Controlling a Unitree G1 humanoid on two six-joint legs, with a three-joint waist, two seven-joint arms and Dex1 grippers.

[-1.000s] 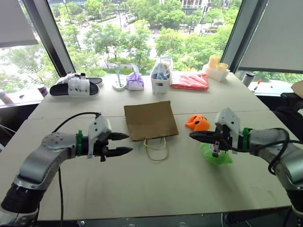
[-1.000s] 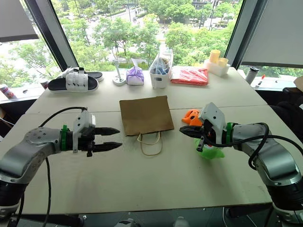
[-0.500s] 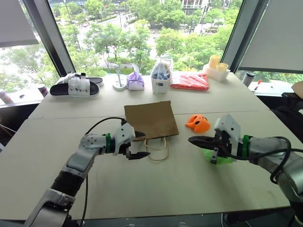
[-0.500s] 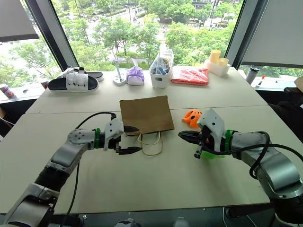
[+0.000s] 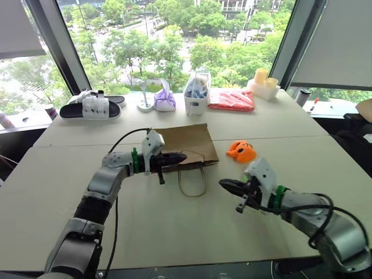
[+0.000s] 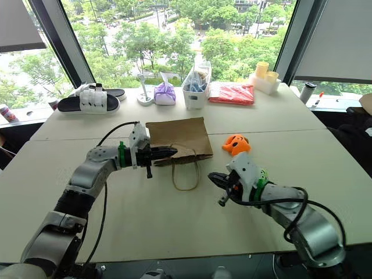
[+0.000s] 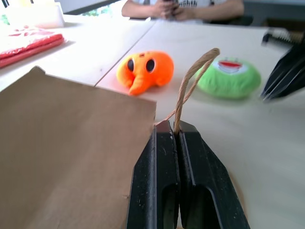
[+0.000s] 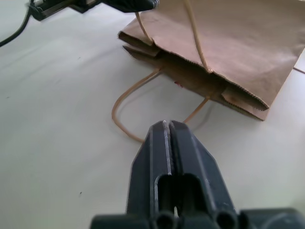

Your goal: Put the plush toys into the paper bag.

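Your paper bag [image 5: 186, 144] lies flat on the pale table [image 5: 174, 232], mouth toward the robot; take it as the landmark. One tan loop handle [image 5: 192, 183] lies on the table in front of the mouth. The other handle [image 7: 190, 83] is lifted and pinched between the clenched fingers of your left gripper [image 5: 181, 156], which sits at the mouth's left end, pointing across it. The mouth gapes slightly there in the right wrist view.

The orange plush toy [image 5: 242, 151] rests on the table just right of the bag, apart from it. The green plush toy [image 7: 228, 78] lies nearer the robot than the orange one, largely hidden behind your right arm in the head views. Your right gripper [image 5: 226, 185] hangs right of the loose handle, fingers pressed together and holding nothing, pointing toward the bag.

Behind the bag, along the window side: black-and-white slippers [image 5: 93, 107] far left, a purple pouch [image 5: 165, 101], a clear bag with blue contents [image 5: 196, 93], a red packet [image 5: 233, 100], and yellow cups in a white tray [image 5: 264, 84]. Big windows show green trees. In the left wrist view a seated person [image 7: 181, 8] is at the table's far edge.
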